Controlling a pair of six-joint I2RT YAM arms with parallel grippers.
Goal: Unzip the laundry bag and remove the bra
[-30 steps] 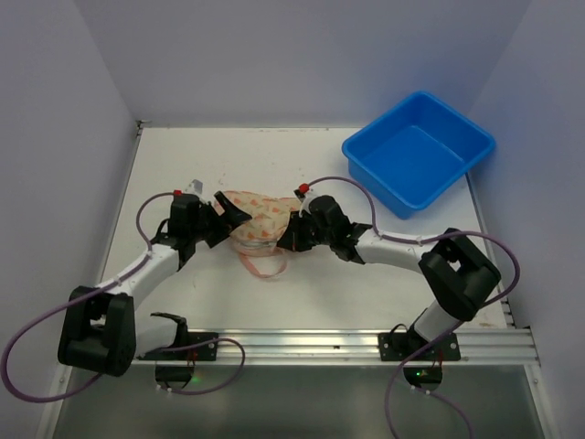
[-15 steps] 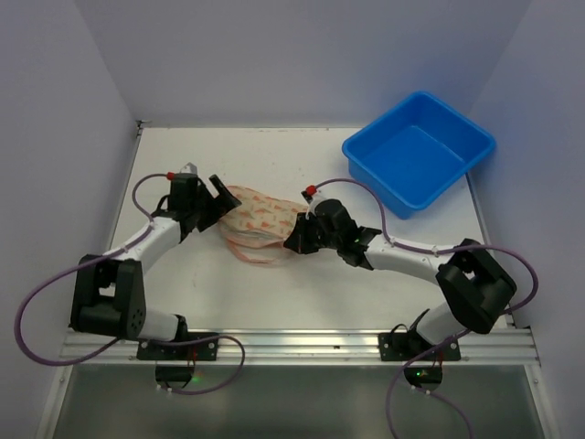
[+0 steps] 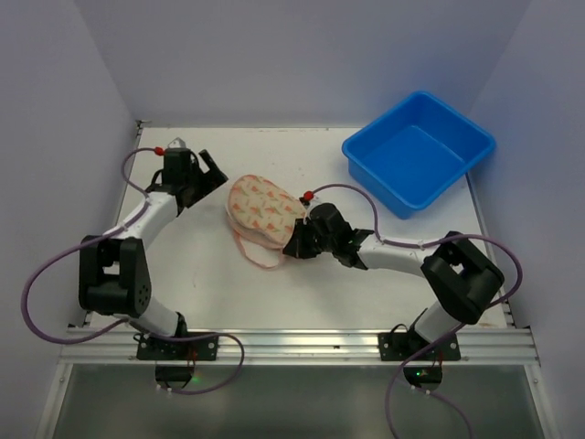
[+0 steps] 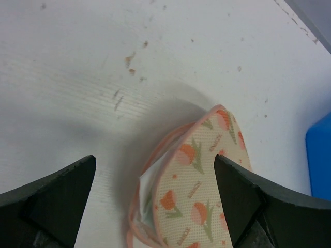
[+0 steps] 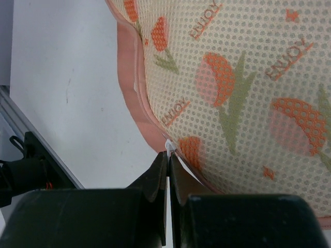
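Lying: laundry bag (image 3: 265,208) on the white table (image 3: 384,293), domed side up.
Right gripper (image 3: 295,245): at the bag's near-right edge, jaws pinched tight on the pink zipper trim (image 5: 135,111), a small white tab (image 5: 169,146) at the tips.
Left gripper (image 3: 214,170): just off the bag's far-left end, jaws spread wide, holding nothing.
Long axis: far-left to near-right, the far-left end facing the left jaws.
Make: perforated cream mesh, orange tulip print, white lining (image 4: 150,194) showing at the seam, pink loop handle (image 3: 260,258) on the bag's near side.
Blue tub (image 3: 419,151): smooth plastic, well apart to the bag's far right.
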